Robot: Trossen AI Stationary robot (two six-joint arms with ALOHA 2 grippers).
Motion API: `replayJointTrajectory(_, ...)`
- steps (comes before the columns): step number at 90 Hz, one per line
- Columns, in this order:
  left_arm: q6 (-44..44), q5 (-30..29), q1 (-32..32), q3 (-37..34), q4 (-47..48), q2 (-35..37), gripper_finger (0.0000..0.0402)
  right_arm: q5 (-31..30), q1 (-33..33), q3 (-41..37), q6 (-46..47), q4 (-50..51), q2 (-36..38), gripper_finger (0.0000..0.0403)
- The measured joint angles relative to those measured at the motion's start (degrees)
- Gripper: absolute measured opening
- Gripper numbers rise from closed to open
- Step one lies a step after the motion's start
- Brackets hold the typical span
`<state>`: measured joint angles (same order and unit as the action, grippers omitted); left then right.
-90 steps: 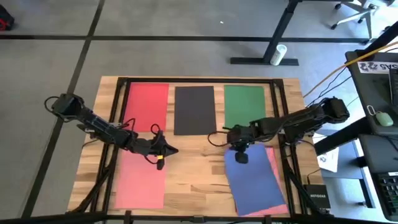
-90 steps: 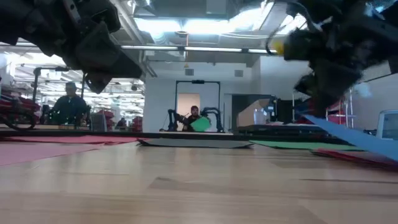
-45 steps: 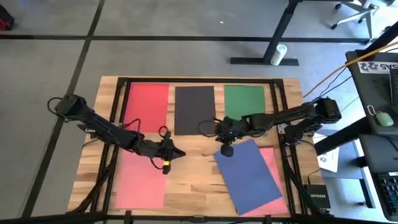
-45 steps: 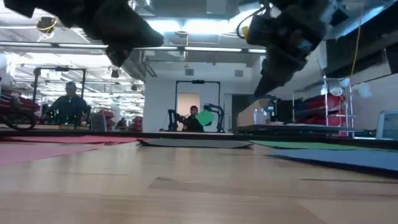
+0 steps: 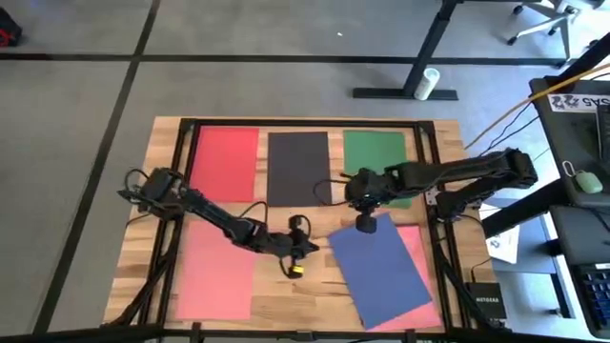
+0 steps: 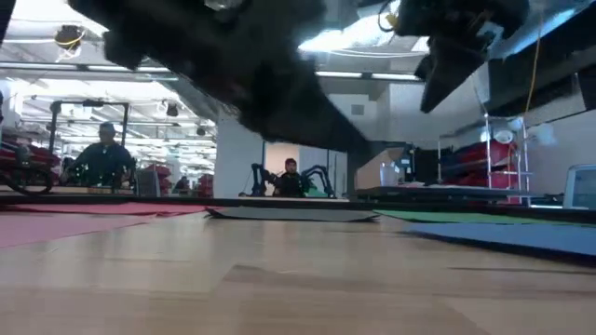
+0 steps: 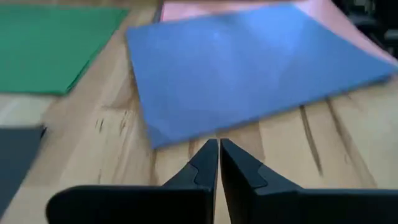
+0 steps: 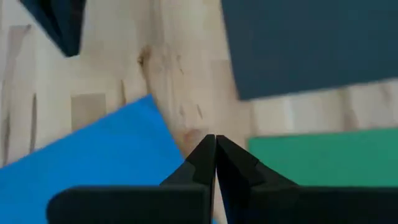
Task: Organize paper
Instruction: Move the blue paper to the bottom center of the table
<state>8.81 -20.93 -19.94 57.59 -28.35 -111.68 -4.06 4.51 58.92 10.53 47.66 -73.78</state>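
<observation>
The left arm stretches from the left edge far toward the middle, its left pincer (image 5: 303, 250) low with both fingers pressed together and nothing between them. The right arm reaches in from the right side, elbow bent, its right pincer (image 5: 364, 224) pointing down, fingers likewise closed and empty.

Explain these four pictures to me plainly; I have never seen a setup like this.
Two dark robot arms work over a wooden table. One picture looks straight down, one looks level across the tabletop, and two come from cameras on the arms' wrists. Flat paper sheets lie on the table: red, black, green, pink and a skewed blue sheet. The left gripper points at the blue sheet's corner; the right gripper hangs above its far edge. Both are shut and hold nothing.
</observation>
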Motion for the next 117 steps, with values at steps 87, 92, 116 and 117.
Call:
replayJointTrajectory(87,-12.3,2.9,6.2,13.7,14.9,-12.9,0.0,-7.6,0.0,-0.1,4.2,8.3,12.5,0.0)
replayJointTrajectory(92,-13.3,2.9,6.4,13.8,17.0,-12.6,0.0,-7.6,0.0,-0.1,4.2,8.4,12.5,0.0)
replayJointTrajectory(116,-19.1,-4.3,5.2,13.6,31.0,-8.5,0.0,-7.6,0.0,-0.1,4.2,8.9,12.5,0.0)
replayJointTrajectory(117,-19.3,-4.5,5.1,13.6,31.6,-8.1,0.0,-7.6,0.0,-0.1,4.2,9.0,12.5,0.0)
